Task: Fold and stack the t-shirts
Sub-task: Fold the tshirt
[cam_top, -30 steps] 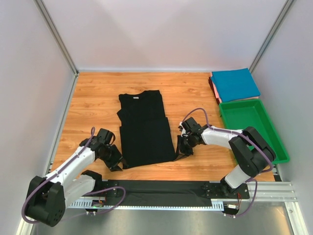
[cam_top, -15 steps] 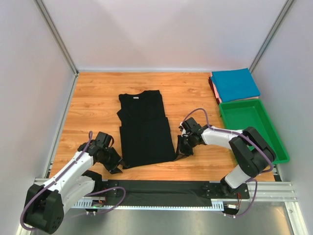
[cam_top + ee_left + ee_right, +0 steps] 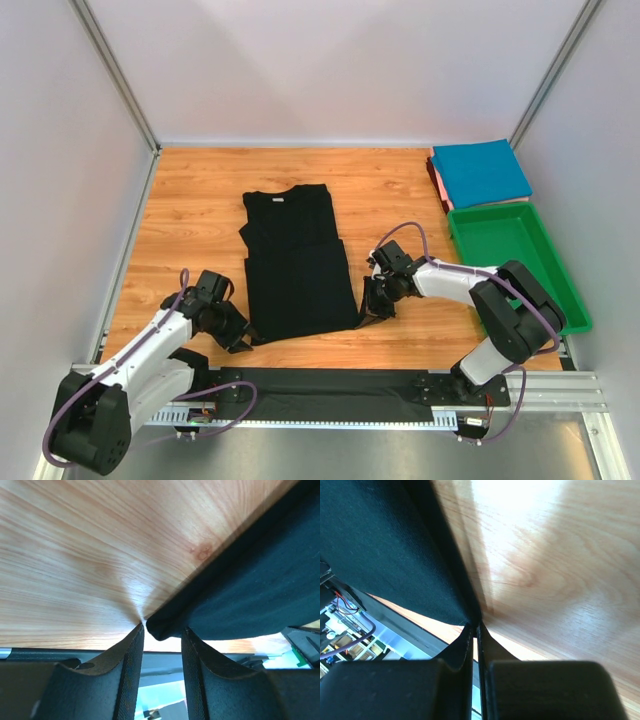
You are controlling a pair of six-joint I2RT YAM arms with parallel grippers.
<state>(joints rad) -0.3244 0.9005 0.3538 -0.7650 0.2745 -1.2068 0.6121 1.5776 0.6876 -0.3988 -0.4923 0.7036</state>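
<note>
The black t-shirt [image 3: 295, 265] lies flat on the wooden bench [image 3: 190, 220], its collar at the far end and its hem toward the arm bases. Its upper part looks narrower than the lower part, as if the sides there are folded in.

The left gripper [image 3: 238, 338] sits low at the black t-shirt's near left corner. In the left wrist view its fingers [image 3: 130, 650] stand apart, with a clear gap between the tips. The dark corner of the cloth pokes into the mouth of that gap and touches neither pad firmly. The cloth's edge runs up and to the right from there, over bare wood.

The right gripper [image 3: 372, 305] is at the black t-shirt's near right corner. In the right wrist view its fingers [image 3: 462, 650] are pressed together, with only a thin seam between them. The corner of the black cloth runs right into their tips, so they appear to be pinching it there against the bench.

Well off to the right of the black t-shirt, at its far end, a teal-blue t-shirt [image 3: 482, 172] lies folded on top of a reddish t-shirt [image 3: 437, 180], of which only the left edge shows. Also to the right of the black t-shirt, level with its lower half, stands a green tray [image 3: 520, 207], touching the near side of that folded pair.
</note>
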